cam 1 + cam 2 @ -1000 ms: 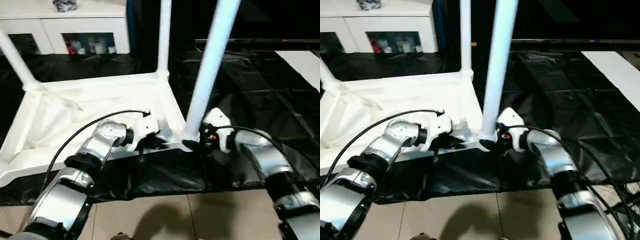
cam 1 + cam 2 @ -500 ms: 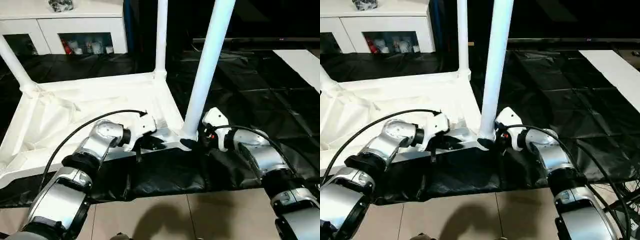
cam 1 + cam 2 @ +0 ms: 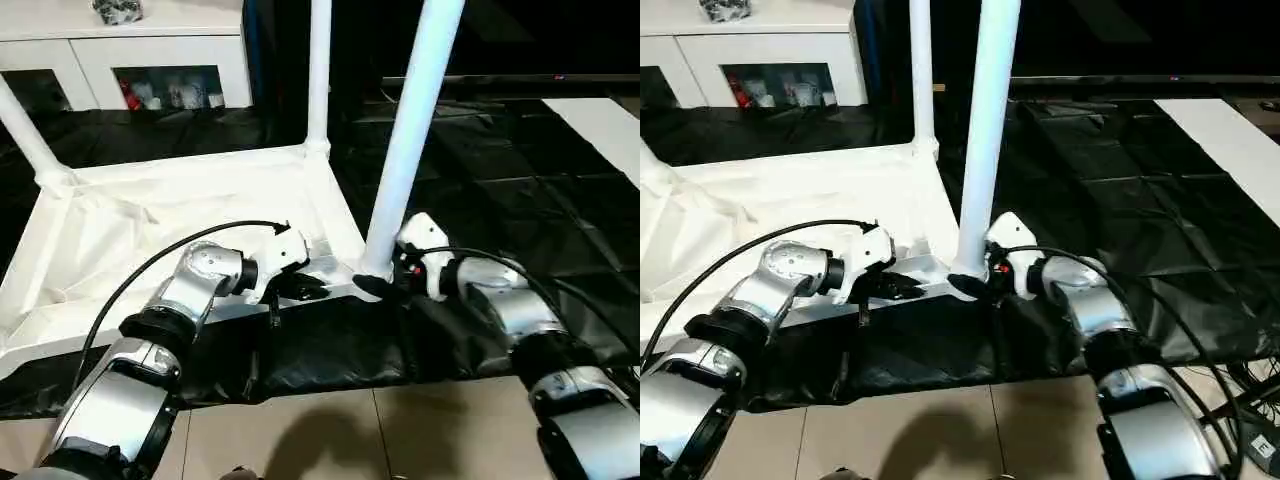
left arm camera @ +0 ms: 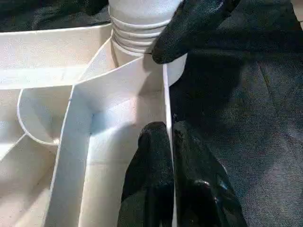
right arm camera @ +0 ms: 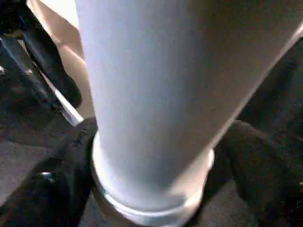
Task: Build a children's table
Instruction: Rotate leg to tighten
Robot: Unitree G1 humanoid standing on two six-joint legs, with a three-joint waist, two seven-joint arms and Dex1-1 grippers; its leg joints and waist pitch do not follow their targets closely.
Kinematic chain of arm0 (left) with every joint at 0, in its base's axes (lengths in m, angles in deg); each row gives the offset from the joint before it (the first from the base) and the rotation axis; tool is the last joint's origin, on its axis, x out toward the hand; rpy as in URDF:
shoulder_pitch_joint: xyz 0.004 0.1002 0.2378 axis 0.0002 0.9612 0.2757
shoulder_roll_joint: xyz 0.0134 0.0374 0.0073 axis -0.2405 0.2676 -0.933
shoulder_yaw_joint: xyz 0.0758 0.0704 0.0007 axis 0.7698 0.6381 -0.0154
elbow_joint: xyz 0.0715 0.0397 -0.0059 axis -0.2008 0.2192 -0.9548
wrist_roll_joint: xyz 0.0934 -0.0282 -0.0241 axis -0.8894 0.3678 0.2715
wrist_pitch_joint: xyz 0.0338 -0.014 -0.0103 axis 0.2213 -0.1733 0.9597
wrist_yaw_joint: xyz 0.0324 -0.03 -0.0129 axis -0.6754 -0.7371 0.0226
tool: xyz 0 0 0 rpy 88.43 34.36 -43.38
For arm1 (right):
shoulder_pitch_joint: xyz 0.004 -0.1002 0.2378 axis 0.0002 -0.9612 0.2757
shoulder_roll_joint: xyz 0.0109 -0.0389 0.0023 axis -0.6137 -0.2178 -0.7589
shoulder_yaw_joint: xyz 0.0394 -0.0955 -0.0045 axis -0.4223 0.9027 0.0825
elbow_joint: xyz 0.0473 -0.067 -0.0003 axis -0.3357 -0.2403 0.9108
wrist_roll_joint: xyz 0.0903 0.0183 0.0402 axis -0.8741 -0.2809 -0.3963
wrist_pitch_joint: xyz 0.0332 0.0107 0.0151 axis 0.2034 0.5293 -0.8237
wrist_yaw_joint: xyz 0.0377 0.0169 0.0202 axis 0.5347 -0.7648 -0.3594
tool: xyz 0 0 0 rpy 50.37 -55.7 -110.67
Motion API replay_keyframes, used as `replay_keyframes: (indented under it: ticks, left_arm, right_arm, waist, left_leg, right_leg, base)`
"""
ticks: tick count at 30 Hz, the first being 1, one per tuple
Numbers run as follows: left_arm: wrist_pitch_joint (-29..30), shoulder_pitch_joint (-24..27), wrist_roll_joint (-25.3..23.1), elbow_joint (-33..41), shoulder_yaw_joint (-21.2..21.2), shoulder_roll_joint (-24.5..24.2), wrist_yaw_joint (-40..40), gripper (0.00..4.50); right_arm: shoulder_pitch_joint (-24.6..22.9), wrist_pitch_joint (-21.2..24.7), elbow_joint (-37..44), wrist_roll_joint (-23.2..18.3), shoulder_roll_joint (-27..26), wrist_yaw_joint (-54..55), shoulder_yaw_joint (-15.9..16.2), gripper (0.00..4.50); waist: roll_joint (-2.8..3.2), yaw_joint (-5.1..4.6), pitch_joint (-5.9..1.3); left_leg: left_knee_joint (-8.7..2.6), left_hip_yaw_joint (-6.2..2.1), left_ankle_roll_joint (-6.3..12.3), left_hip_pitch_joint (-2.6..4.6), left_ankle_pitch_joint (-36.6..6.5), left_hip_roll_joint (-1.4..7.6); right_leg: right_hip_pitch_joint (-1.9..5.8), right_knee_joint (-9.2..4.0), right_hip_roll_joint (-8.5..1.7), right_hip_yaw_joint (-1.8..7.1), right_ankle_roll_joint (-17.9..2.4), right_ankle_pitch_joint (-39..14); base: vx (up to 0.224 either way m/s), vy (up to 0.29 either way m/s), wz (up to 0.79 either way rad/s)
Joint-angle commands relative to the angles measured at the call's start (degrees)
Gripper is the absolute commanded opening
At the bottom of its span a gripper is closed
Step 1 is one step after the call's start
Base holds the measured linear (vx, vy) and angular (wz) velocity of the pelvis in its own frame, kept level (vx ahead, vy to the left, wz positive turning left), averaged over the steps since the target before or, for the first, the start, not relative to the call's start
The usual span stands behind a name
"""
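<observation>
Evidently I was at the seating stage: the children's table (image 3: 180, 215) lay upside down on the black sheet (image 3: 480, 170), and my right gripper (image 3: 378, 285) was clenched around the base of the near right leg (image 3: 410, 140), one finger on each side of the tube just above its threaded end. My left gripper (image 4: 170, 156) pinched the thin rim of the top (image 4: 166, 101) beside that corner socket (image 4: 142, 52), fingers closed on the wall. Two more legs stood upright at the far corners, in front of the white cabinet (image 3: 130, 60). To my mind, doing this well meant keeping the leg plumb over the socket, pressing straight down its axis, and letting the left hold stop the top from sliding or lifting. A tilted tube would likely bind in the ribbed collar, so any lean should be corrected before pushing.
</observation>
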Motion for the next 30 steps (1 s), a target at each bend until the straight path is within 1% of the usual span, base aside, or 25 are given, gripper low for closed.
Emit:
replay_keyframes:
  ticks: [1,2,6,9,10,11,12,13,14,15,16,17,18,19,20,21,22,23,24,25,26,27,28,29,30]
  left_arm:
    - [0.2,2.6,-0.6,-0.7,1.6,0.2,-2.1,0.00]
    - [0.2,2.7,-0.7,-0.6,1.6,0.2,-2.0,0.00]
    - [0.8,3.2,-0.5,-0.1,1.4,0.4,-1.6,0.00]
    - [1.3,3.5,-0.6,0.0,1.2,0.4,-0.5,0.00]
    - [1.5,3.5,-0.7,0.0,1.1,0.5,0.2,0.00]
    - [3.0,3.0,-0.2,-0.4,-0.5,1.7,4.7,0.00]
    - [3.0,3.0,-0.2,-0.4,-0.5,1.7,4.7,0.00]
    - [3.7,2.5,-0.2,-0.8,-1.3,2.6,7.6,0.00]
    - [4.7,1.8,-0.6,-1.3,-1.9,3.8,12.0,0.00]
    - [6.2,0.8,-0.8,-1.9,-2.5,5.5,16.2,0.00]
    - [7.3,0.2,-0.9,-2.2,-2.9,6.7,18.9,0.00]
    - [7.9,-0.3,-0.7,-2.4,-3.4,7.5,20.4,0.00]
    - [9.9,-1.9,-0.3,-3.4,-4.6,10.5,26.1,0.00]
    - [10.4,-2.7,-0.2,-3.9,-5.0,12.0,29.0,0.00]
    - [10.8,-3.1,-0.2,-4.1,-5.3,12.9,30.8,0.00]
    - [10.9,-3.4,-0.3,-4.2,-5.3,13.7,31.7,0.00]
    - [10.7,-3.5,-0.4,-4.1,-5.0,14.6,32.0,0.00]
    - [10.7,-3.6,-0.5,-4.0,-4.8,15.2,32.2,0.00]
    - [10.4,-3.4,-0.6,-3.7,-4.5,15.6,31.5,0.00]
    - [10.1,-3.3,-0.7,-3.5,-4.2,15.7,30.9,0.00]
    - [9.1,-2.9,-0.9,-3.0,-3.7,15.5,29.7,0.00]
    - [7.5,-2.3,-1.2,-2.2,-3.1,14.6,27.5,0.00]
    - [7.5,-2.3,-1.2,-2.2,-3.1,14.6,27.5,0.00]
    - [6.7,-1.4,-1.2,-1.2,-3.0,13.3,24.7,0.00]
    - [5.6,-0.8,-1.0,-0.5,-2.7,12.2,22.7,0.00]
  right_arm:
    - [1.3,-0.2,-1.8,0.4,0.5,1.8,-1.3,3.77]
    - [1.4,-0.3,-2.1,0.4,0.5,1.8,-1.3,3.77]
    - [1.7,-0.4,-3.2,-0.1,0.0,1.1,-1.7,3.50]
    - [1.4,-0.6,-3.5,-0.2,-0.5,0.8,-1.8,3.23]
    - [1.3,-0.6,-3.5,-0.2,-0.7,0.9,-1.7,3.07]
    - [0.6,-0.3,-3.6,-0.3,-1.7,2.4,-2.0,3.07]
    - [0.6,-0.3,-3.6,-0.3,-1.7,2.4,-2.0,3.00]
    - [0.3,0.1,-3.8,-0.3,-2.6,4.5,-2.3,2.92]
    - [0.1,0.7,-4.1,-0.2,-3.9,7.9,-2.9,2.85]
    - [0.1,1.9,-4.6,-0.2,-5.8,13.2,-3.7,2.80]
    - [0.0,2.7,-5.0,-0.2,-7.1,16.7,-4.3,2.79]
    - [0.1,3.1,-5.2,-0.3,-8.0,18.6,-4.7,2.78]
    - [0.4,4.3,-6.1,-0.8,-11.4,25.5,-6.0,2.77]
    - [0.7,4.7,-6.4,-1.2,-13.2,28.8,-6.7,2.77]
    - [0.9,5.0,-6.7,-1.4,-14.3,30.8,-7.1,2.77]
    - [1.2,5.4,-7.1,-1.6,-15.6,32.6,-7.5,2.77]
    - [1.4,5.0,-7.0,-1.7,-17.0,32.9,-7.3,2.77]
    - [1.5,4.7,-6.9,-1.6,-17.9,33.0,-7.1,2.77]
    - [1.3,3.2,-6.3,-0.6,-18.6,32.0,-5.9,2.77]
    - [1.2,2.0,-5.7,0.1,-18.9,31.2,-5.0,2.77]
    - [0.8,0.7,-4.9,1.1,-19.0,30.4,-4.1,2.77]
    - [0.2,-0.8,-3.4,1.3,-18.7,28.1,-3.5,2.77]
    - [0.2,-0.8,-3.4,1.3,-18.7,28.1,-3.5,3.11]
    - [-0.6,-1.2,-1.7,0.3,-17.7,25.1,-3.9,3.31]
    - [-0.9,-1.3,-0.9,-0.1,-16.7,23.6,-4.1,3.31]
  waist:
    - [-1.10,0.15,-3.86]
    - [-1.00,0.15,-3.76]
    - [-1.12,0.05,-3.69]
    - [-1.23,-0.03,-3.75]
    - [-1.20,-0.03,-3.75]
    - [-1.45,-0.09,-3.70]
    - [-1.45,-0.09,-3.61]
    - [-1.49,-0.18,-3.58]
    - [-1.84,-0.20,-3.61]
    - [-1.75,-0.29,-3.49]
    - [-1.60,-0.41,-3.46]
    - [-1.57,-0.38,-3.40]
    - [-1.53,-0.34,-3.51]
    - [-1.10,-0.53,-3.38]
    - [-0.91,-0.43,-3.47]
    - [-1.18,-0.38,-3.60]
    - [-1.28,-0.37,-3.64]
    - [-0.83,-0.27,-3.72]
    - [-1.13,-0.29,-3.76]
    - [-1.18,-0.24,-3.76]
    - [-0.93,-0.15,-3.80]
    - [-1.09,-0.10,-3.78]
    - [-1.16,0.01,-3.81]
    - [-1.21,0.02,-3.83]
    - [-1.15,0.10,-3.99]
  left_leg:
    - [-3.71,0.01,3.54,-0.11,-10.5,1.42]
    - [-3.76,-0.01,3.61,-0.15,-10.6,1.40]
    - [-3.83,-0.01,3.43,-0.09,-11.5,1.39]
    - [-3.83,0.01,3.52,-0.05,-11.4,1.47]
    - [-3.83,0.00,3.51,-0.07,-11.3,1.47]
    - [-3.84,0.04,3.57,-0.09,-11.4,1.45]
    - [-3.86,-0.01,3.42,-0.04,-11.6,1.40]
    - [-3.90,0.01,3.21,0.08,-11.8,1.40]
    - [-3.90,0.03,3.11,0.17,-12.0,1.33]
    - [-3.95,0.04,2.94,0.18,-12.1,1.32]
    - [-4.06,-0.02,2.24,0.51,-12.6,1.37]
    - [-4.04,0.04,1.99,0.64,-12.8,1.31]
    - [-4.11,0.03,1.88,0.66,-13.0,1.31]
    - [-4.38,-0.03,0.86,0.72,-13.6,1.32]
    - [-4.36,-0.17,0.60,0.84,-14.2,1.28]
    - [-4.33,-0.07,0.82,0.85,-14.7,1.20]
    - [-4.34,-0.03,1.24,0.62,-14.5,1.10]
    - [-4.31,-0.08,1.36,0.59,-14.2,1.08]
    - [-4.27,0.03,1.92,0.47,-13.6,1.04]
    - [-4.25,0.06,2.16,0.43,-13.4,0.99]
    - [-4.19,0.09,2.47,0.37,-13.1,0.95]
    - [-4.17,0.12,2.71,0.27,-12.9,0.91]
    - [-4.16,0.11,3.13,0.18,-12.6,0.92]
    - [-4.20,0.09,3.31,0.18,-12.3,0.95]
    - [-4.13,0.03,3.80,0.02,-11.5,0.99]
  right_leg:
    - [3.10,-4.45,-3.62,2.97,-12.0,-14.1]
    - [3.08,-4.47,-3.62,2.94,-12.0,-14.3]
    - [2.99,-4.76,-3.69,2.96,-11.2,-16.9]
    - [2.93,-4.65,-3.69,3.01,-11.4,-16.2]
    - [2.94,-4.66,-3.70,3.01,-11.4,-16.1]
    - [2.91,-4.71,-3.66,3.00,-11.3,-16.4]
    - [2.83,-4.79,-3.77,3.00,-11.2,-17.3]
    - [2.73,-4.93,-3.73,3.03,-10.7,-18.6]
    - [2.71,-5.09,-3.74,3.05,-10.3,-19.5]
    - [2.61,-5.06,-3.69,3.11,-10.1,-19.8]
    - [2.38,-5.19,-3.66,3.11,-10.0,-20.8]
    - [2.29,-5.32,-3.63,3.15,-9.9,-21.1]
    - [2.29,-5.40,-3.71,3.19,-9.6,-21.4]
    - [2.11,-5.47,-3.51,3.23,-9.4,-21.5]
    - [2.20,-5.49,-3.56,3.10,-9.3,-21.8]
    - [2.27,-5.58,-3.55,3.12,-9.2,-21.0]
    - [2.37,-5.56,-3.59,3.18,-9.1,-20.4]
    - [2.45,-5.48,-3.64,3.21,-9.2,-19.7]
    - [2.48,-5.47,-3.53,3.25,-9.3,-17.9]
    - [2.52,-5.42,-3.51,3.26,-9.3,-17.4]
    - [2.59,-5.40,-3.61,3.29,-9.4,-16.8]
    - [2.64,-5.44,-3.59,3.28,-9.3,-16.8]
    - [2.79,-5.41,-3.65,3.30,-9.1,-16.7]
    - [2.79,-5.37,-3.62,3.27,-9.1,-16.6]
    - [2.93,-5.12,-3.71,3.32,-9.3,-15.3]
  base:
    - [0.000,0.000,0.00]
    - [0.000,0.000,0.00]
    - [0.000,0.000,0.00]
    - [0.000,0.000,0.00]
    - [0.000,0.000,0.00]
    - [0.000,0.000,0.00]
    - [0.000,0.000,0.00]
    - [0.000,0.000,0.00]
    - [0.000,0.000,0.00]
    - [0.000,0.000,0.00]
    - [0.000,0.000,0.00]
    - [0.000,0.000,0.00]
    - [0.000,0.000,0.00]
    - [0.000,0.000,0.00]
    - [0.000,0.000,0.00]
    - [0.000,0.000,0.00]
    - [0.000,0.000,0.00]
    - [0.000,0.000,0.00]
    - [0.000,0.000,0.00]
    - [0.000,0.000,0.00]
    - [0.000,0.000,0.00]
    - [0.000,0.000,0.00]
    - [0.000,0.000,0.00]
    - [0.000,0.000,0.00]
    - [0.000,0.000,0.00]
